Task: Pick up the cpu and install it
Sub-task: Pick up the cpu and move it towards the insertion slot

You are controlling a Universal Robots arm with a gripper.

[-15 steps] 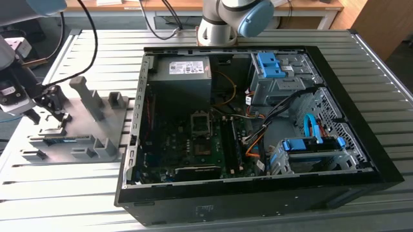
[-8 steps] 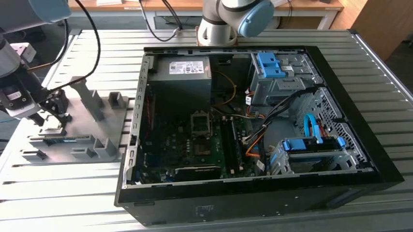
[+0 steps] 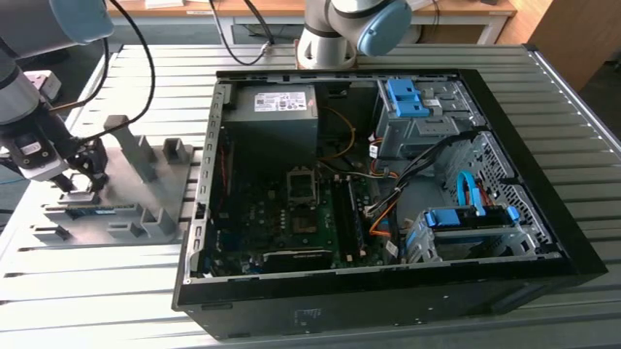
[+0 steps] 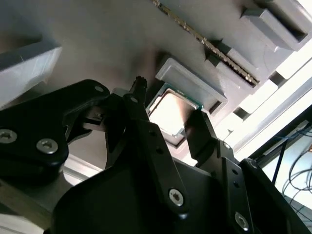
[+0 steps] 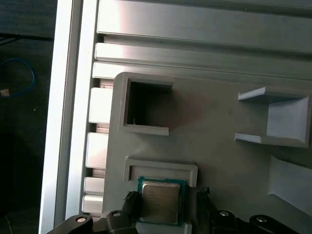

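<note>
Exterior view is showing me the claw (image 3: 83, 182) low over the grey tray (image 3: 145, 185), hiding what lies beneath. In both wrist views the cpu (image 5: 161, 202) (image 4: 168, 114) is lying in a tray pocket, the claw standing wide astride it; I cannot tell contact.

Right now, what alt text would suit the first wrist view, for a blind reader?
A cpu lies silver side up in a recess of a grey holder, with the gripper open and its fingers on either side. A slatted metal table lies beyond.
</note>
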